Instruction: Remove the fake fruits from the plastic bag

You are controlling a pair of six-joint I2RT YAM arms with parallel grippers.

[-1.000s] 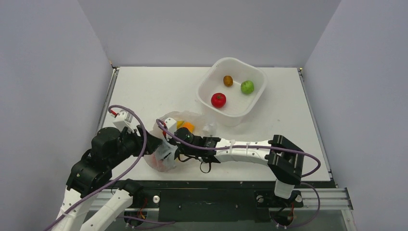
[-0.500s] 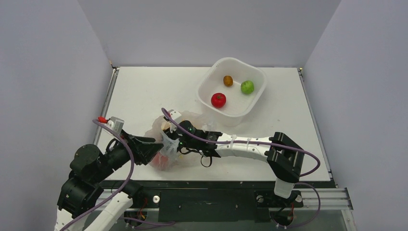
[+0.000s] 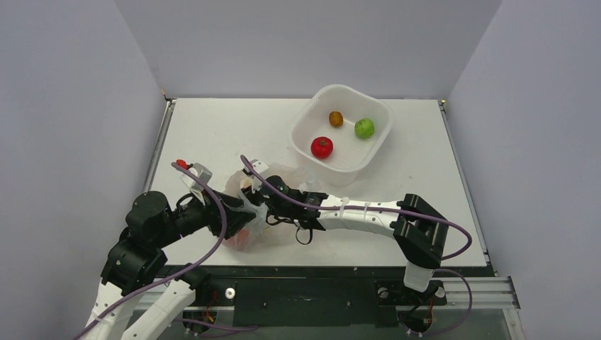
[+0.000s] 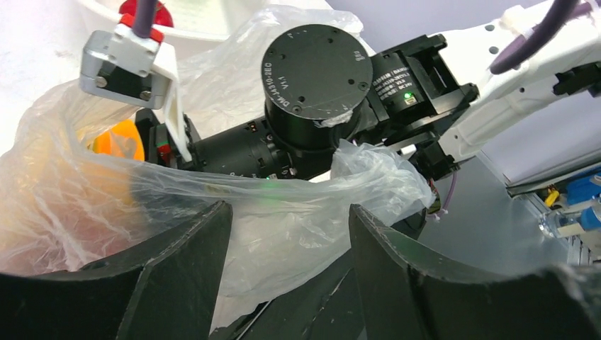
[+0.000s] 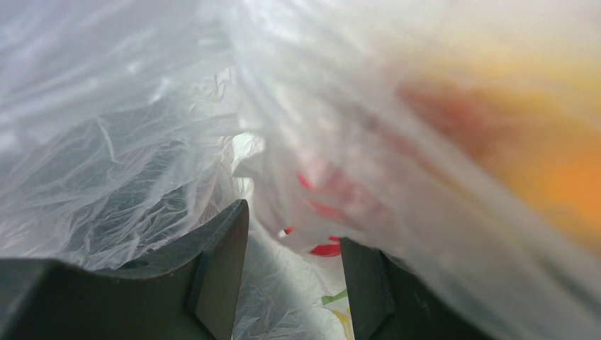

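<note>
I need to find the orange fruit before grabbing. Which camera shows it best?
Left wrist: the orange fruit shows bright and fairly sharp inside the plastic bag, partly veiled by film. Right wrist gives only an orange blur through the film. Top external shows none of it.

Both arms: white link shells, black joint housings. Left arm (image 3: pixel 152 227) & right arm (image 3: pixel 368 216) each carry a looping purple cable (image 4: pixel 528 48). Left wrist view: right arm's round black motor cap (image 4: pixel 317 67) at 12 o'clock w/ small screw holes, white lettering. Green LED (image 4: pixel 407 94) at 2 o'clock. Silver connector block (image 4: pixel 124 60), red tip, at 10 o'clock. Left gripper (image 4: pixel 289 207) fingers matte black, angular.
</note>
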